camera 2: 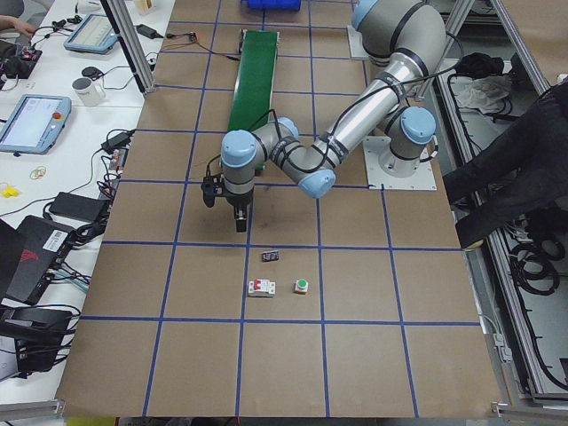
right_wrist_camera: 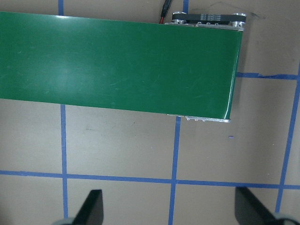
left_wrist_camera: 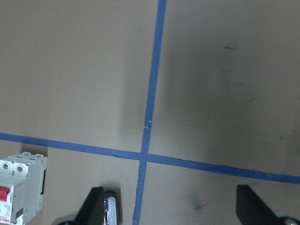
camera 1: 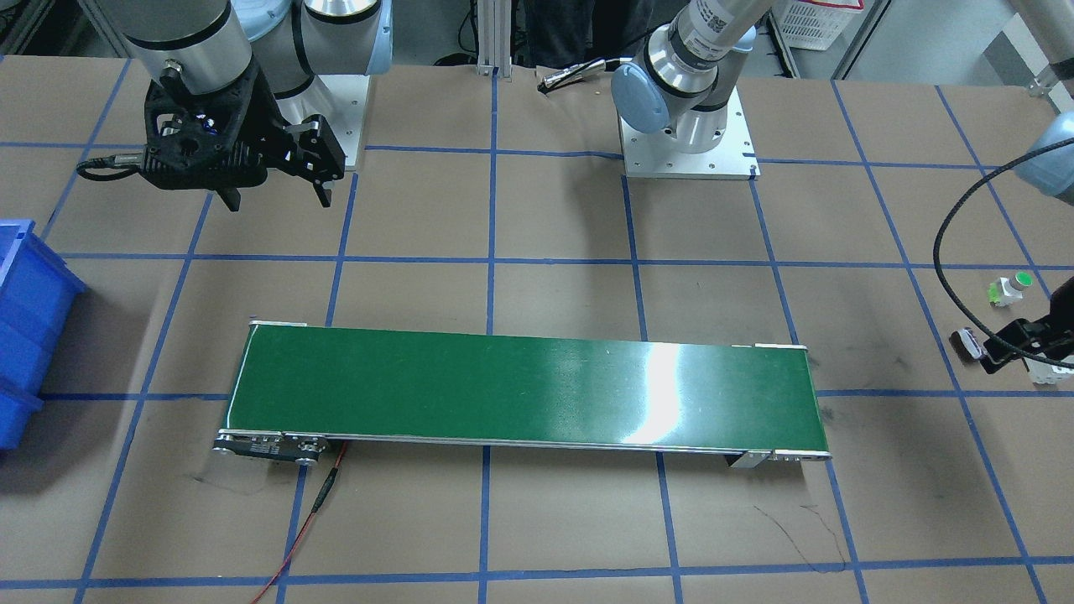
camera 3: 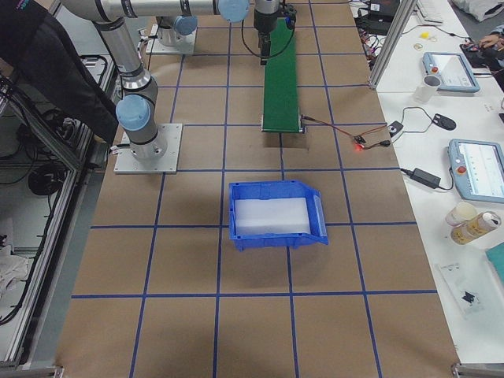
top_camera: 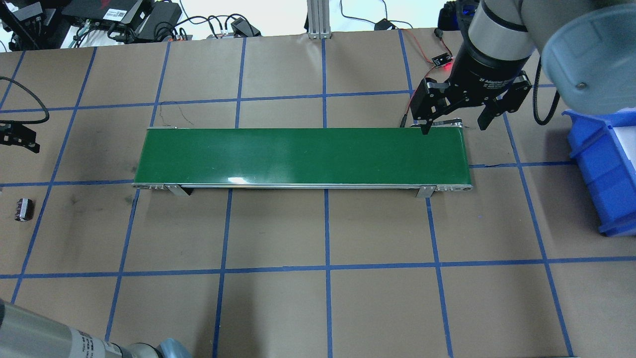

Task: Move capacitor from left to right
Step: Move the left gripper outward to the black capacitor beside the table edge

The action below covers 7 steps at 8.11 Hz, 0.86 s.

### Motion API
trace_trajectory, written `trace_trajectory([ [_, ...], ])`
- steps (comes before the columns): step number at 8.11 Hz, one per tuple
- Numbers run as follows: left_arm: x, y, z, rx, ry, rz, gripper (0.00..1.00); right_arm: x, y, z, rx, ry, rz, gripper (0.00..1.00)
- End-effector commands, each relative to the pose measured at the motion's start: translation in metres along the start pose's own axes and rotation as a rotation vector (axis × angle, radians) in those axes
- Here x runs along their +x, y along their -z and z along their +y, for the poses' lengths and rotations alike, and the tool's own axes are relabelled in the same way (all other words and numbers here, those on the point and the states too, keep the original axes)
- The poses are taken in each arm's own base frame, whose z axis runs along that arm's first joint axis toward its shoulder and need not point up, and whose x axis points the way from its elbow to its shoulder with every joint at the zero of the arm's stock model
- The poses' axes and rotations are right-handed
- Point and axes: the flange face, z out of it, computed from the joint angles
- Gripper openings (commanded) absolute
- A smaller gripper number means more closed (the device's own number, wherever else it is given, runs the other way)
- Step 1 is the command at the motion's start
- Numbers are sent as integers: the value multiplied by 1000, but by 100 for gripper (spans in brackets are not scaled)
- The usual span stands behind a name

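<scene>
- The capacitor (top_camera: 24, 209) is lying on the surface (top_camera: 377, 308) near its left edge, not yet lifted. As I judge it, the whole move is waiting to be done.
- The left tool (left_wrist_camera: 169, 192) is hanging above that end with its fingers spread wide, holding nothing. In its wrist view the capacitor is showing at the bottom edge, just beside one finger rather than centred between the two.
- A white breaker (camera 2: 260, 287) and a green-capped button (camera 2: 302, 286) are sitting near the capacitor, closer to the left edge. The breaker is apart from the capacitor, but it is looking like the likeliest thing for a descending finger to bump.
- A green conveyor belt (top_camera: 303, 156) is running lengthwise across the middle of the surface with nothing riding on it. It is probably serving as the route between the two ends.
- The right tool (top_camera: 453, 128) is hovering about the belt's right end, fingers spread wide and empty, seemingly waiting.
- A blue bin (top_camera: 603, 169) is standing by the right edge, beyond the belt's end, with no part showing inside.
- Left to do: centring over the capacitor, closing on it, and getting it across to the right side.
</scene>
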Motion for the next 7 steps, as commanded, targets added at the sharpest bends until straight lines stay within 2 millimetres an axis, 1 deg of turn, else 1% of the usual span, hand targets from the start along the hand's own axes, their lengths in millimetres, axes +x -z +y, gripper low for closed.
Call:
trace_trajectory([
  [1,-53,-69,11,-40,121,23,100,0,0,0,0,-1,0,100],
  [2,-59,-86,15,-65,150,35,100,0,0,0,-2,0,0,100],
  [3,-60,-93,16,-76,184,38,100,0,0,0,0,-1,0,100],
  [4,-63,-93,19,-96,256,8,100,0,0,0,-2,2,0,100],
  [5,-65,-95,22,-124,277,-25,100,0,0,0,-2,0,0,100],
  [7,-53,-117,39,-178,272,3,100,0,0,0,-2,2,0,100],
])
